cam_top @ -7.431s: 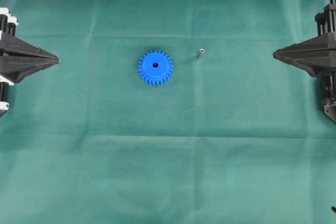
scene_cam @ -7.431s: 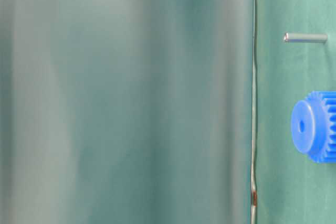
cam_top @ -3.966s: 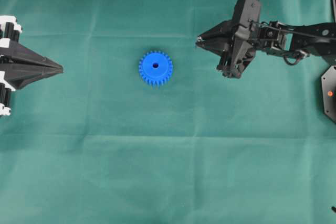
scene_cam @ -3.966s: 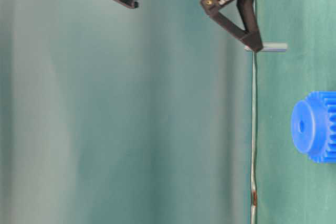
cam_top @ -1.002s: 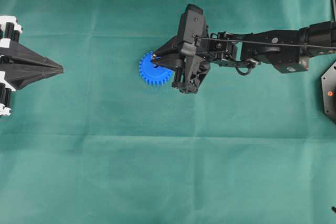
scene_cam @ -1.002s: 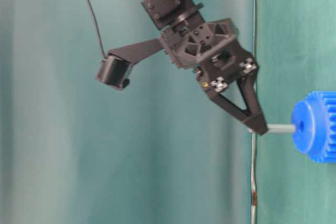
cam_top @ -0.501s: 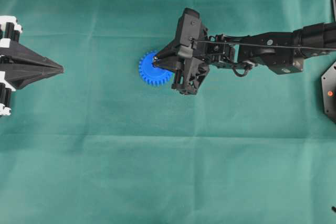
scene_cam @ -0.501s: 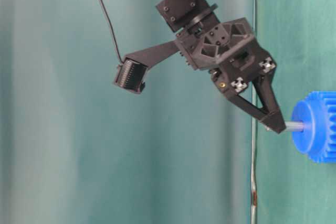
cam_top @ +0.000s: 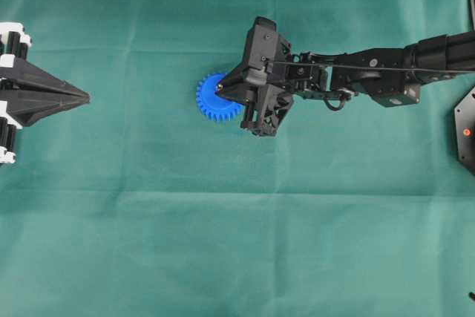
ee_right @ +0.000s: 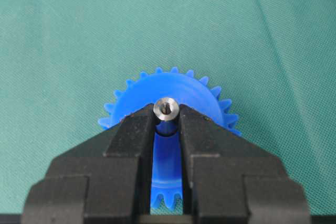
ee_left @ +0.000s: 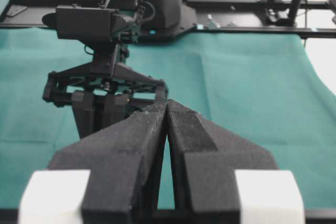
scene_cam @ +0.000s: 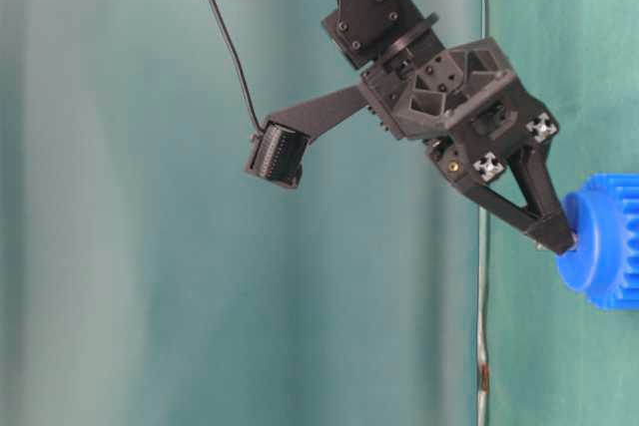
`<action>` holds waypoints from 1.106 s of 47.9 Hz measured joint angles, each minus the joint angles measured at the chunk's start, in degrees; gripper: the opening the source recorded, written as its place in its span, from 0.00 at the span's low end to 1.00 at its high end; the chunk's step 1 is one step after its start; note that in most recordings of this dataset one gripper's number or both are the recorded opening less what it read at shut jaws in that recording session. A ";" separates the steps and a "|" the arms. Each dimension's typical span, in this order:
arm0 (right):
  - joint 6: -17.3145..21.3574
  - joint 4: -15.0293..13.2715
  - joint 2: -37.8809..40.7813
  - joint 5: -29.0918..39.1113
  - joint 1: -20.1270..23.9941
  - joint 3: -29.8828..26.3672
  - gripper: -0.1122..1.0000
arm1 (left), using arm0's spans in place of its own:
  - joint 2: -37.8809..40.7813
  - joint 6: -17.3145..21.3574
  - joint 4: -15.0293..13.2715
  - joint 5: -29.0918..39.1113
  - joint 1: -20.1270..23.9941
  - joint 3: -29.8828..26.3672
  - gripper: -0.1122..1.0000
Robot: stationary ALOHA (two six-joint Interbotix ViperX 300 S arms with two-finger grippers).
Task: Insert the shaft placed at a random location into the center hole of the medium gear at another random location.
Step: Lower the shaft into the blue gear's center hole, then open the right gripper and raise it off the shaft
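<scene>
From where I sit, the right claw (ee_right: 166, 121) is nearly pressed together, its two black fingers (ee_right: 131, 135) pinching the pin (ee_right: 166, 108) by its upper end; the narrow gap between them is just the pin's width. The pin's shiny round top shows right at the fingertips in the right wrist view. Directly beneath the claw lies the blue gear (ee_right: 194, 95), flat on the cloth, with its teeth fanning out ahead of the fingertips and to both sides of them. In the table-level view the claw (scene_cam: 562, 236) has its tips against the gear's (scene_cam: 604, 251) raised hub, and almost no pin shows between them, so the pin sits down in the hub; the center hole itself is hidden by the fingers.

My left claw (ee_left: 166, 111) is pressed together and holds nothing, well apart from the gear at the left edge of the overhead view (cam_top: 78, 97).

The desk (cam_top: 223, 243) is covered with a green, lightly creased cloth. Behind the right arm runs a black frame (ee_left: 252, 17).
</scene>
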 measured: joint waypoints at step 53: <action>0.00 0.00 0.44 0.26 0.00 -0.26 0.23 | 0.00 0.00 0.00 0.70 0.00 0.00 0.10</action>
